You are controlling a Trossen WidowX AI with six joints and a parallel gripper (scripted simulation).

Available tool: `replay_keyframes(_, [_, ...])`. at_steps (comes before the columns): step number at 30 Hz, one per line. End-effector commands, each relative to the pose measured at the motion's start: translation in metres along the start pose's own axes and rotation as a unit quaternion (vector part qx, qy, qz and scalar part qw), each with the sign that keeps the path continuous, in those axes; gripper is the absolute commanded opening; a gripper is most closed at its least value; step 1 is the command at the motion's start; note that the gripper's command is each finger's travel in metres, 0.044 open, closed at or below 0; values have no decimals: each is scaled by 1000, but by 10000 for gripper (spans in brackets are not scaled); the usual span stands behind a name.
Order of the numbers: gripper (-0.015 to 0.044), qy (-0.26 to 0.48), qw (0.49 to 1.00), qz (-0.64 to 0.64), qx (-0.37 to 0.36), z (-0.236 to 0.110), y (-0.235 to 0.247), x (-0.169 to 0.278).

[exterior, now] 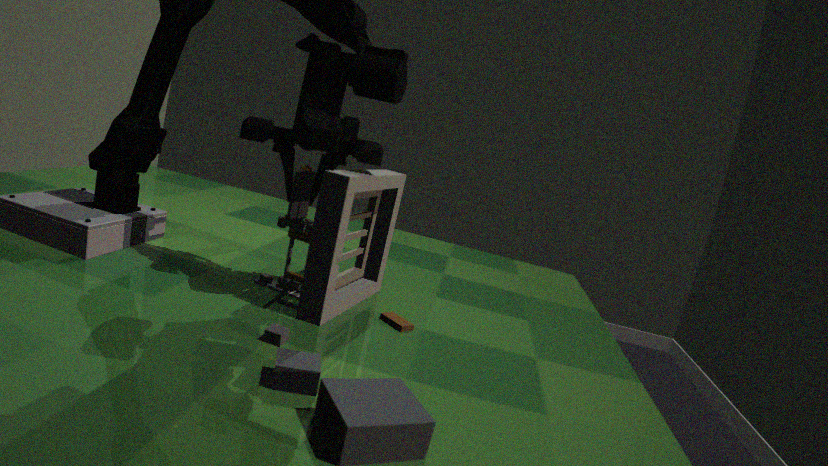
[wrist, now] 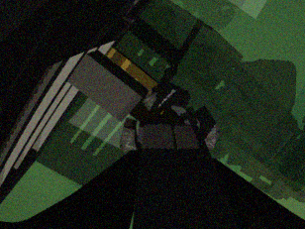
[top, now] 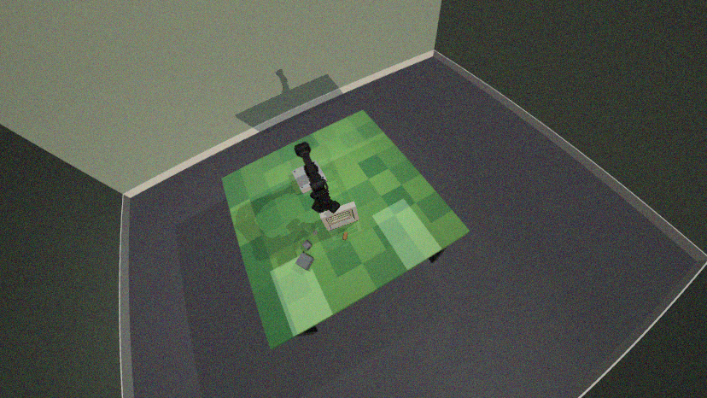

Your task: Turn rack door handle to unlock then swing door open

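Exterior: mostly closed, clamped on upright handle (exterior: 298, 209) (wrist: 155, 136) | probably rigid, stiff against latch, maybe slippery | best gripped squarely, mid-height, before twisting

My first view looks steeply down from high and far off, taking in the whole square green patchwork table (top: 346, 257) (exterior: 492, 370) and the dark grey floor (top: 519, 197) around it. The second sits low and close beyond a grey box-shaped block (exterior: 379, 416), facing across the tabletop. Both share my jointed black arm (top: 316, 183) (exterior: 162, 63) and the pale rectangular upright frame (top: 354, 212) (exterior: 333, 254). The third, nearest, looks down along my black claw (exterior: 296, 217) (wrist: 171, 165) onto the green surface.
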State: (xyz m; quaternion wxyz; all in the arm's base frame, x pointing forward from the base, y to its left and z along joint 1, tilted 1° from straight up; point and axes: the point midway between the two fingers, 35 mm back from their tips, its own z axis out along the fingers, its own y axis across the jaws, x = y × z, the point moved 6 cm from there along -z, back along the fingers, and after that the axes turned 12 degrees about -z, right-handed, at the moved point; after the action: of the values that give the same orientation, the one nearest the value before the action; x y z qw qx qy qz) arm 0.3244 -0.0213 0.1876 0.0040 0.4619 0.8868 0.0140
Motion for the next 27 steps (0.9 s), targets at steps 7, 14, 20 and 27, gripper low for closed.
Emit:
replay_keyframes(7, [27, -2, 969, 247, -2, -1, 0, 0])
replay_keyframes(14, [27, -1, 912, 410, -2, -1, 0, 0])
replay_keyframes(20, [27, -1, 897, 443, -2, -1, 0, 0])
replay_keyframes(27, [27, -1, 897, 443, -2, -1, 0, 0])
